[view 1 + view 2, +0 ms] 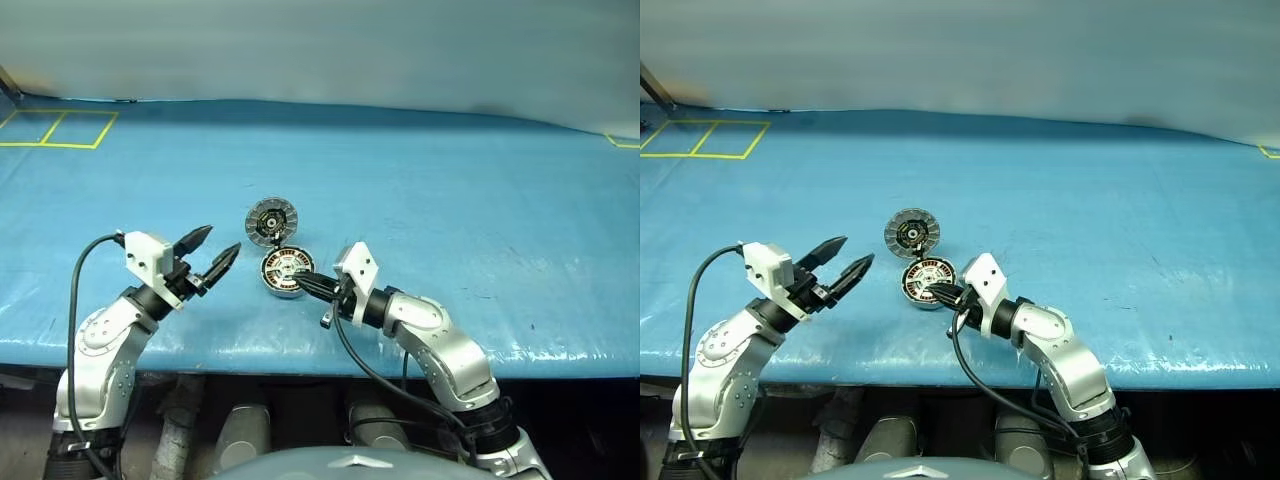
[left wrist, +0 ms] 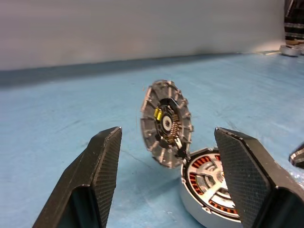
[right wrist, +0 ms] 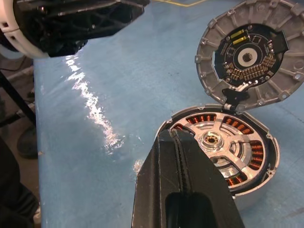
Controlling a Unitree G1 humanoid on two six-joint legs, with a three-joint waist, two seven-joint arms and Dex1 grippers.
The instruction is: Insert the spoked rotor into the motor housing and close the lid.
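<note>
One housing (image 1: pixel 283 272) sits near the table's (image 1: pixel 480 200) front edge, with one lid (image 1: pixel 271 220) standing open on its hinge at the housing's 12 o'clock. One rotor (image 3: pixel 222 148), silver spokes over copper windings, appears already seated inside the housing. Two grippers: the left gripper (image 1: pixel 213 250), at the housing's 9 o'clock, has its fingers spread and empty; the right gripper (image 1: pixel 308 284), at 4 o'clock, has its fingers clenched on nothing, tips over the housing rim. Remaining step, as judged: close the lid. Risks: a push at the lid's edge rather than its back could slide the unrestrained housing across the smooth cover; the right fingertips at the rim could be caught beneath the falling lid.
</note>
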